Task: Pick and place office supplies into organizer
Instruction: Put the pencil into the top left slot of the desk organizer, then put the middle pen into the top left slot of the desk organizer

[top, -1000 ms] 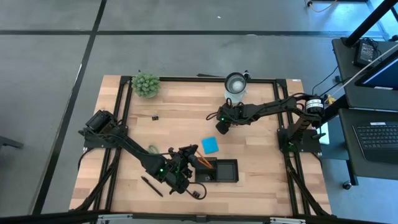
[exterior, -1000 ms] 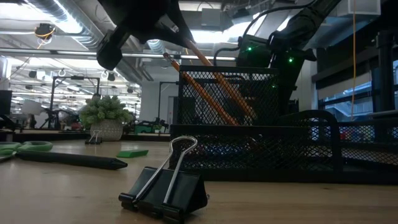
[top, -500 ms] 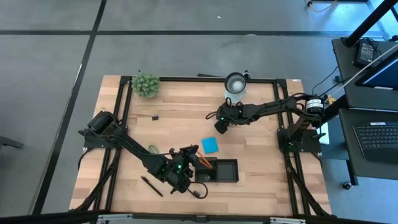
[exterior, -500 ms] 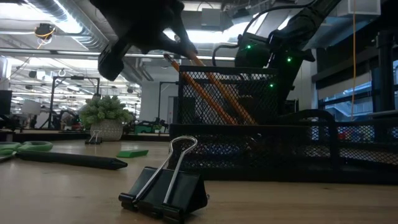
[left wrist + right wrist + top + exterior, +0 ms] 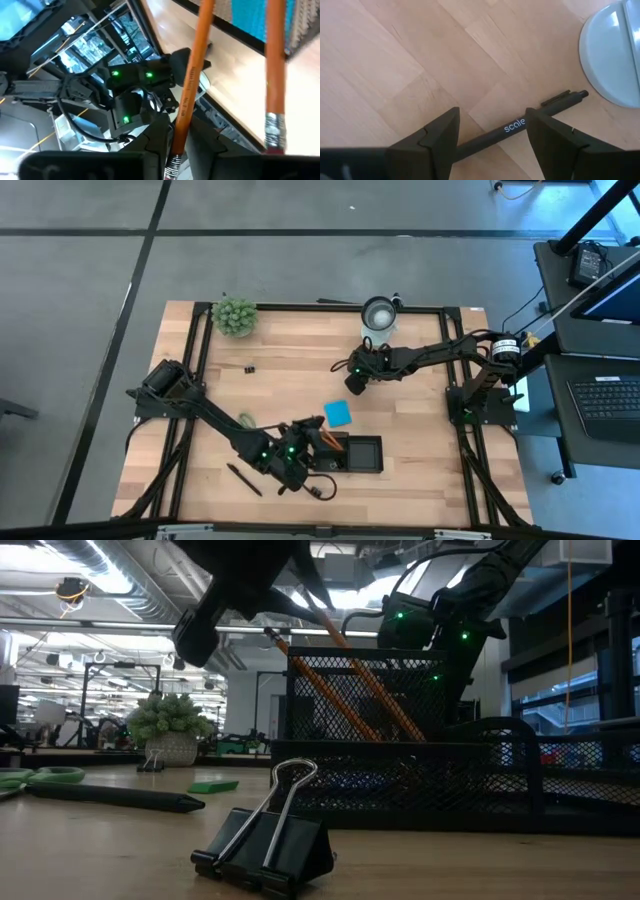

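My left gripper [image 5: 308, 438] is level at the left end of the black organizer [image 5: 383, 452]. Its fingers stand slightly apart around the eraser end of an orange pencil [image 5: 189, 85]. That pencil slants down into the left compartment, lower end inside. A second pencil [image 5: 274, 70] leans in the same compartment. My right gripper [image 5: 492, 145] is open near the white cup [image 5: 378, 312], its fingers on either side of a black pen [image 5: 515, 125] lying on the table, without touching it. The blue note pad [image 5: 338, 413] lies between the arms. My left gripper has the pencil's eraser end [image 5: 175, 159] between its fingers, coming level from the table's left. The pencil lies against one finger [image 5: 157, 145]; a thin gap shows at the other. The pencil leans tilted, its lower end in the organizer.
A large black binder clip [image 5: 265, 840] lies by the near edge, with another black pen [image 5: 243, 478] to its left. Green scissors [image 5: 245, 420] lie near the left arm. The plant ball [image 5: 234, 315] and tiny clips [image 5: 247, 367] are at the far left.
My left gripper has rolled a little and edged toward the organizer. The pencil at its fingers has shifted with it, its lower end staying inside the left compartment.
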Tool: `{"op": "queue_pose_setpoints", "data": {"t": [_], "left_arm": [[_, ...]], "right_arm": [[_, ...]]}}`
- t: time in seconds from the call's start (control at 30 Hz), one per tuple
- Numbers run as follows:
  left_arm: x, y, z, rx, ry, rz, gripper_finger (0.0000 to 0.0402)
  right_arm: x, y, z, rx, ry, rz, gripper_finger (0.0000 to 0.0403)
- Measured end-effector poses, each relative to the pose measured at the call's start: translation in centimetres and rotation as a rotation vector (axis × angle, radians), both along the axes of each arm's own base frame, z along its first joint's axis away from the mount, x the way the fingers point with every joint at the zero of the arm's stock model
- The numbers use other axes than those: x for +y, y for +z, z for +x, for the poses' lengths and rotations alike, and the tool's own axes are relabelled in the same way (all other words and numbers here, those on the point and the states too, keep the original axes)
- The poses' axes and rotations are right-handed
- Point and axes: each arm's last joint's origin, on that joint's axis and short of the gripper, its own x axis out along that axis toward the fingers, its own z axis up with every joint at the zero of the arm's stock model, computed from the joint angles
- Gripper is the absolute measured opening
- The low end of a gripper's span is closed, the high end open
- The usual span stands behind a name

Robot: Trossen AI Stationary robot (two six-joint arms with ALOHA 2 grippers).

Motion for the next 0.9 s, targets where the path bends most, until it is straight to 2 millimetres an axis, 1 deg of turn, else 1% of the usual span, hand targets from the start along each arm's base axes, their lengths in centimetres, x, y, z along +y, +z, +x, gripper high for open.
{"op": "queue_pose_setpoints", "data": {"t": [0.53,0.7,0.9], "left_arm": [[-0.2,0.04,0.01,-0.011,-0.012,-0.022,0.0126],[-0.22,0.1,-0.03,-0.018,-0.002,-0.011,0.0133],[-0.38,0.09,-0.12,-0.017,-0.008,-0.012,0.0133]], "right_arm": [[0.01,0.0,0.0,0.02,0.039,-0.013,0.0228],[0.01,0.0,0.0,0.02,0.04,-0.013,0.0228],[0.01,0.0,0.0,0.02,0.04,-0.013,0.0228]]}}
